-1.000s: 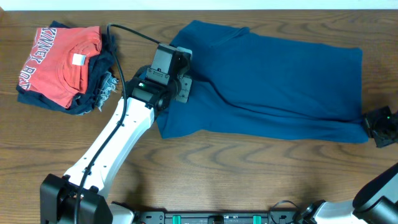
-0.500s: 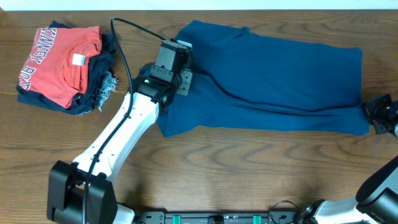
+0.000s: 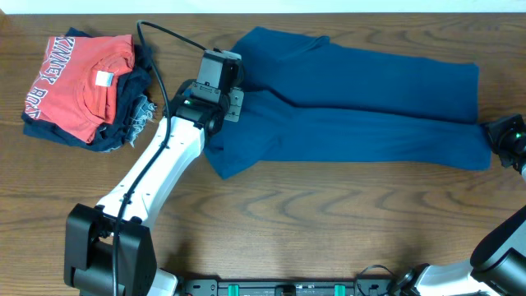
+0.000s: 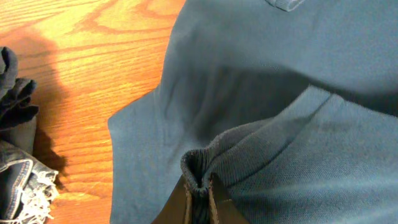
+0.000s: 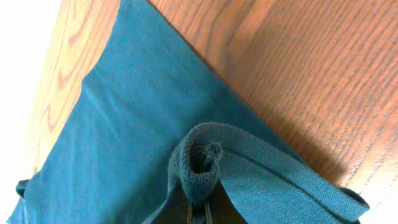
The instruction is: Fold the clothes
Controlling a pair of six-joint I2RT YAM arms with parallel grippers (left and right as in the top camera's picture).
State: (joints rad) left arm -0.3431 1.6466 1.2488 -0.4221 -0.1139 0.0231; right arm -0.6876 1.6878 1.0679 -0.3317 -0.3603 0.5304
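A blue shirt (image 3: 362,107) lies spread across the wooden table, its near edge lifted and folded toward the far side. My left gripper (image 3: 233,103) is shut on a pinched fold of the blue shirt at its left end; the bunched hem shows between the fingers in the left wrist view (image 4: 199,180). My right gripper (image 3: 497,136) is shut on the shirt's right end, and the rolled hem shows in the right wrist view (image 5: 199,168).
A stack of folded clothes, a red shirt (image 3: 78,78) on dark garments (image 3: 131,123), sits at the far left. Dark denim shows at the left edge of the left wrist view (image 4: 15,155). Bare wood lies in front of the shirt.
Both grippers have carried the shirt's near edge toward the far side. The fold has moved up across the shirt, and the near strip is now wider.
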